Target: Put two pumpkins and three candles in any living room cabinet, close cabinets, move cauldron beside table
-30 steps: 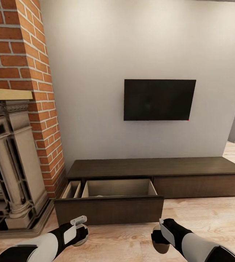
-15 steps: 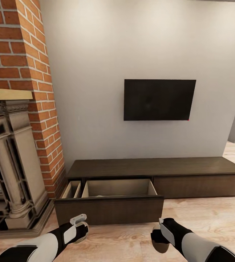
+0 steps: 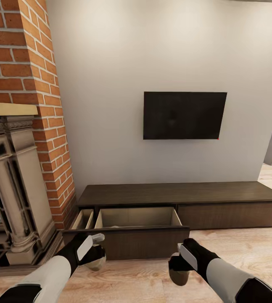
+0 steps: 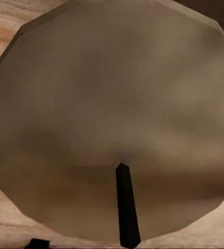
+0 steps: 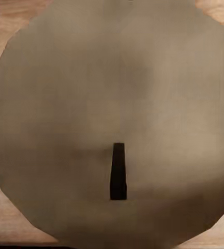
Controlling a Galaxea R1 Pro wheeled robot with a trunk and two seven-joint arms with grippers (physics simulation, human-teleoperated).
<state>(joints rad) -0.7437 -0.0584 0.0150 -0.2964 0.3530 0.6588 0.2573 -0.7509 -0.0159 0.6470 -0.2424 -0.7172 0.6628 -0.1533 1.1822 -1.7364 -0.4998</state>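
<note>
Candles ride in both hands: the left gripper is closed on one candle, whose pale top and dark wick face its wrist camera, and it hangs near the left end of the open drawer of the low dark cabinet. The right gripper clamps a second candle near the drawer's right end. Both hang on the near side of the drawer front, so the cavity lies forward and slightly up from each, with the left hand seemingly the closer one.
</note>
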